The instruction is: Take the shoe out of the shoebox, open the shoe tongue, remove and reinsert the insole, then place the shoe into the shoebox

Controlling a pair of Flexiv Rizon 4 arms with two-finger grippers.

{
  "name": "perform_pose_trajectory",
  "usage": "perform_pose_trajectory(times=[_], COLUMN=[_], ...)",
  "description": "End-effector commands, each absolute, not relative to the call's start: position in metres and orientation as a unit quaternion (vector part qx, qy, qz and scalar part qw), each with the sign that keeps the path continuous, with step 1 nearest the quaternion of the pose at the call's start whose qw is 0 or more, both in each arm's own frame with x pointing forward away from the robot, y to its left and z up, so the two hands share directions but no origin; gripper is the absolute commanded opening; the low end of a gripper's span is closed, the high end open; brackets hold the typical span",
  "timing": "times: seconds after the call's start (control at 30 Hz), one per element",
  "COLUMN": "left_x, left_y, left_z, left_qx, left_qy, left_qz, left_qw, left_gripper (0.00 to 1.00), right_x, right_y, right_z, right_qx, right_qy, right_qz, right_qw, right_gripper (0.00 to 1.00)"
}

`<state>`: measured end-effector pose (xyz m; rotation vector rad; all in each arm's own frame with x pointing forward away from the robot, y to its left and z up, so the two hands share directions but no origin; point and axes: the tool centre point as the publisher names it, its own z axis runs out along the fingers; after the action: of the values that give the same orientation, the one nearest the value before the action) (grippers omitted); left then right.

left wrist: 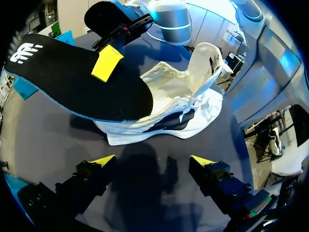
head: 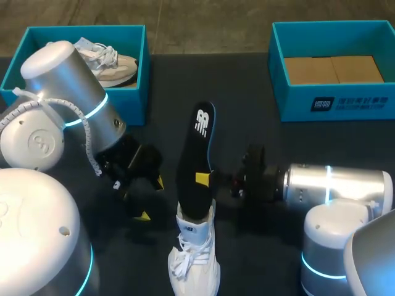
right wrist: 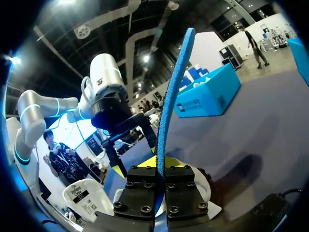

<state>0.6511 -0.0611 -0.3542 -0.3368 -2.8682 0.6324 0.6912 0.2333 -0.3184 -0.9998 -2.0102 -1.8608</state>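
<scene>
- The left shoebox [head: 143, 65] sits upper left of the head view with a second, pale shoe [head: 111, 61] lying in it.
- The left tool [head: 151, 199], left of centre, is spread wide and holds nothing. In its wrist view the white shoe [left wrist: 193, 104] lies just ahead of it, so this arm is the nearer one to steady the shoe.
- The black insole [head: 196, 148] runs down the middle of the head view, its lower end at the mouth of the shoe, which rests on the counter [head: 247, 129] at bottom centre. Their long axes are nearly in line, so any slide in or out likely follows that line. Whether the end is inside the shoe is unclear.
- The right tool [head: 205, 179] comes in from the right and is clamped across the insole's middle.
- The right shoebox [head: 333, 102], upper right, is well apart.
</scene>
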Motion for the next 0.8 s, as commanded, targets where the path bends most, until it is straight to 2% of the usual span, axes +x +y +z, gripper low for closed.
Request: perform_pose_trajectory(times=[0.03, 0.8], left_x=[0.651, 0.651], left_y=[-0.061, -0.061], left_z=[-0.355, -0.355], left_qx=[-0.113, -0.113], left_qy=[-0.966, -0.966], left_qz=[0.213, 0.213], left_qw=[0.092, 0.092], left_gripper=[1.00, 1.00], right_x=[0.688, 0.671], right_y=[0.231, 0.235], right_z=[-0.320, -0.334], right_qx=[-0.341, -0.350], right_qy=[-0.687, -0.689], right_qz=[-0.631, -0.619], right_qw=[0.115, 0.138], right_gripper=[0.00, 0.00])
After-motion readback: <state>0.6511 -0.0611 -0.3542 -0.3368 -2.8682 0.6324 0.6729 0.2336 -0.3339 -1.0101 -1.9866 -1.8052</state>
